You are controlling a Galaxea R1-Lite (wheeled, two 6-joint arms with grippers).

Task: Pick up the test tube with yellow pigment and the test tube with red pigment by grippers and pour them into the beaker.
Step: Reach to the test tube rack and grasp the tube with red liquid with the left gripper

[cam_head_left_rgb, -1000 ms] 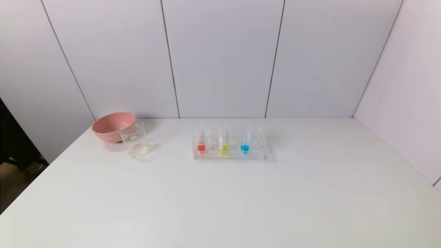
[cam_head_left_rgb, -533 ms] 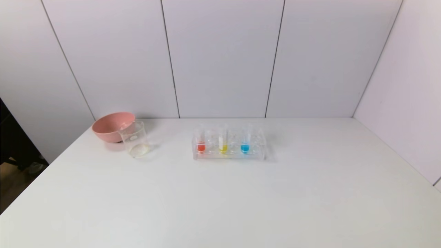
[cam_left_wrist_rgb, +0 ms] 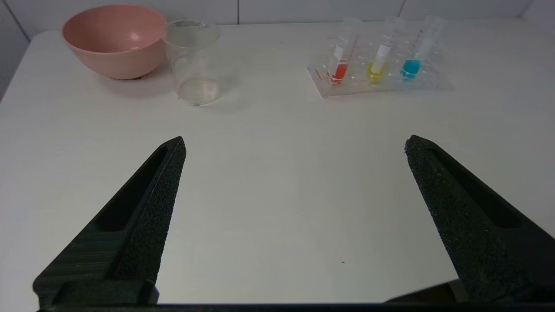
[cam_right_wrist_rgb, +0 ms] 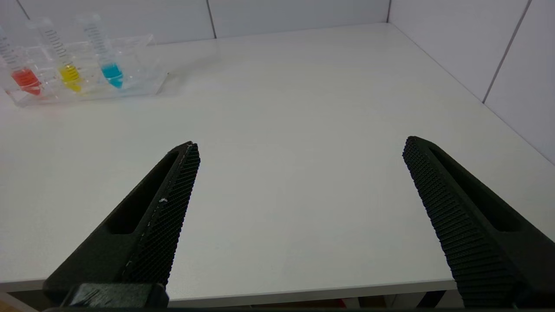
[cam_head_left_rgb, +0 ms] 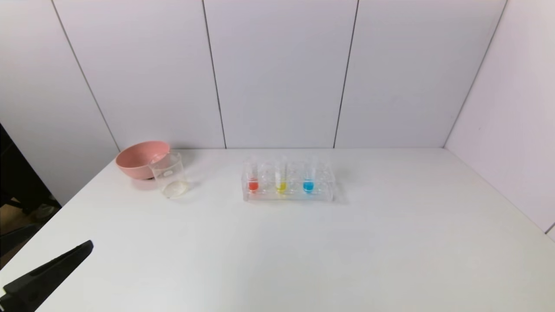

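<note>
The red-pigment test tube (cam_head_left_rgb: 253, 178) and the yellow-pigment test tube (cam_head_left_rgb: 281, 178) stand upright in a clear rack (cam_head_left_rgb: 288, 195) at the table's middle back; both also show in the left wrist view, red (cam_left_wrist_rgb: 340, 65), yellow (cam_left_wrist_rgb: 378, 63), and in the right wrist view, red (cam_right_wrist_rgb: 24, 73), yellow (cam_right_wrist_rgb: 65, 65). The clear beaker (cam_head_left_rgb: 169, 175) stands left of the rack, also in the left wrist view (cam_left_wrist_rgb: 195, 60). My left gripper (cam_left_wrist_rgb: 295, 145) is open and empty over the near left table; one finger (cam_head_left_rgb: 47, 273) shows in the head view. My right gripper (cam_right_wrist_rgb: 301, 145) is open and empty at the near edge, out of the head view.
A pink bowl (cam_head_left_rgb: 139, 158) stands right behind the beaker, touching or nearly so. A blue-liquid tube (cam_head_left_rgb: 308, 178) stands in the rack right of the yellow one. White walls close the table at the back and the right. The table's front edge (cam_right_wrist_rgb: 303, 288) lies under the right gripper.
A finger of my left gripper has come into the head view at the bottom left. The tubes, rack, beaker and bowl have not moved.
</note>
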